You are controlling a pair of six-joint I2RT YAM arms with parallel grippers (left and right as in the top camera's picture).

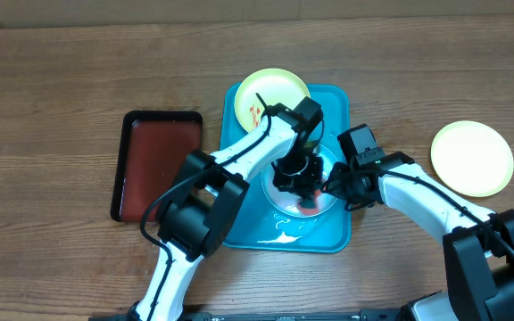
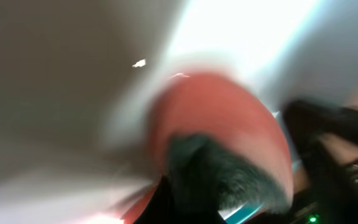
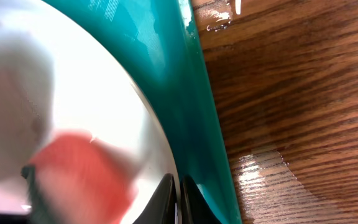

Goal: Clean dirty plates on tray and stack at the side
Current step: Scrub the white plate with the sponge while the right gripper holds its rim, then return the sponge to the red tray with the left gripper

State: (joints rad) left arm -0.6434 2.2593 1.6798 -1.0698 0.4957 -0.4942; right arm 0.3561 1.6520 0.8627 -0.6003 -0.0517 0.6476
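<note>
Your overhead view looks straight down from well above the bench (image 1: 52, 80), far enough to take in both arms and the whole turquoise tray (image 1: 328, 236). Your left wrist view sits so near a red pad (image 2: 222, 118) that everything blurs. Your right wrist view looks down from close in, along the tray's rim beside bare bench. All three views share the pale plate (image 1: 279, 201) and the red pad.

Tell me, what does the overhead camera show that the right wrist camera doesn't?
Only overhead: the left claw, the red-brown tray, one yellow-green plate on the table, another at the blue tray's far end. Only right wrist: wet glints on the wood. Both: blue tray, centre plate, a red patch on it.
</note>
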